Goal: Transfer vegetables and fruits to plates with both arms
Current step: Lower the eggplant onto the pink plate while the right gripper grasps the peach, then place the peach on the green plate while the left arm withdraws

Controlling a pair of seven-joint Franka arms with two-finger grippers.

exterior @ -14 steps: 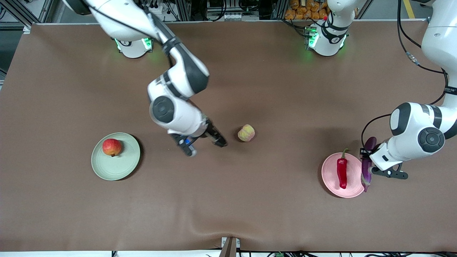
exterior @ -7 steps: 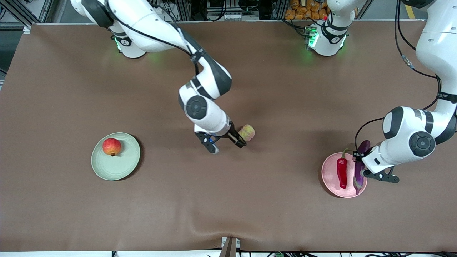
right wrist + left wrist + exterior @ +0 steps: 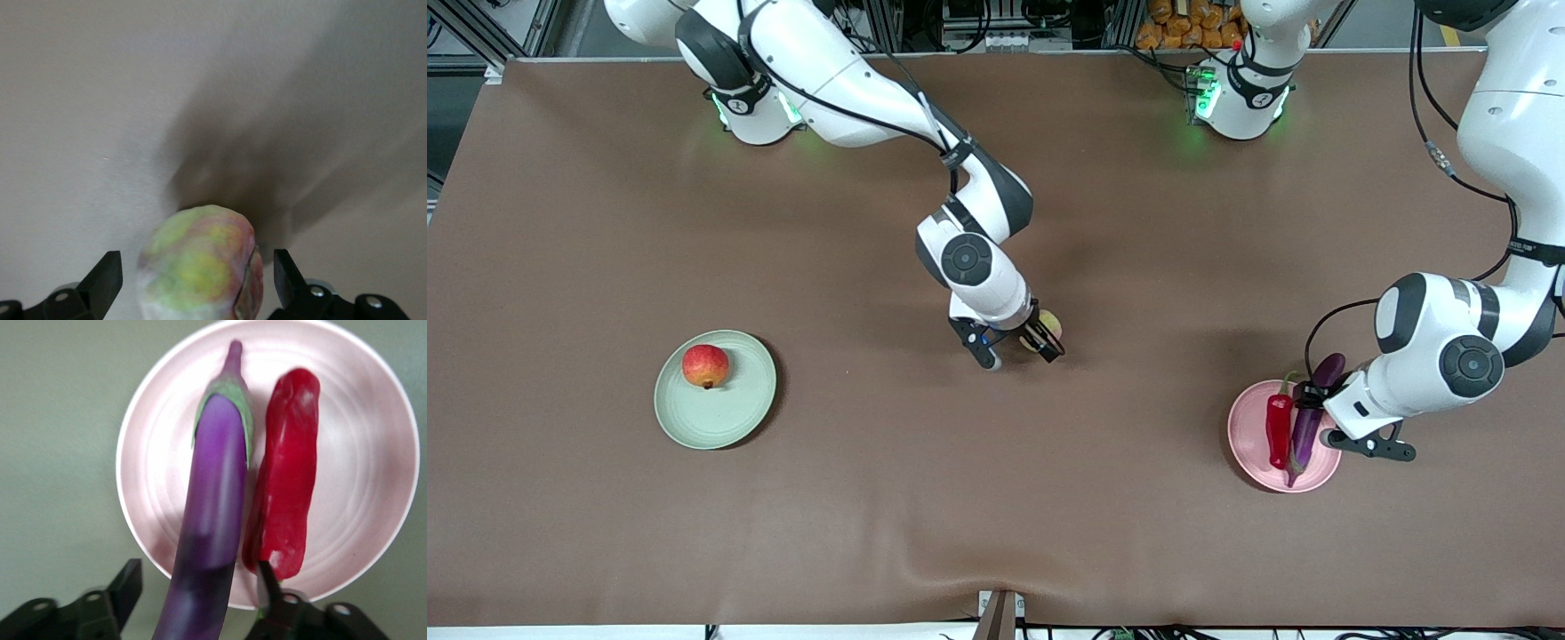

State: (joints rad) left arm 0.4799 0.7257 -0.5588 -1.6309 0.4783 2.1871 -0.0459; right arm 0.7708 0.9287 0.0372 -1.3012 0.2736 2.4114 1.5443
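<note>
While the apple [image 3: 705,366] sits on the green plate [image 3: 694,418], the right gripper [image 3: 1021,348] has swung in, fingers spread astride the pale fruit [image 3: 200,267] mid-table. Toward the left arm's end, the left gripper [image 3: 1310,397] has carried the eggplant [image 3: 210,520] over the pink plate [image 3: 373,453], beside the chili [image 3: 287,500] — release is underway!

The right arm reaches from its base out over the table's middle, its wrist bent downward. The right gripper [image 3: 1021,348] sits low with its fingers [image 3: 107,280] spread wide to either side of the yellow-green fruit [image 3: 200,267]. The left arm folds at its elbow, and the left gripper [image 3: 1316,413] hangs over the pink plate [image 3: 1249,462], opening to release the eggplant [image 3: 210,527].
</note>
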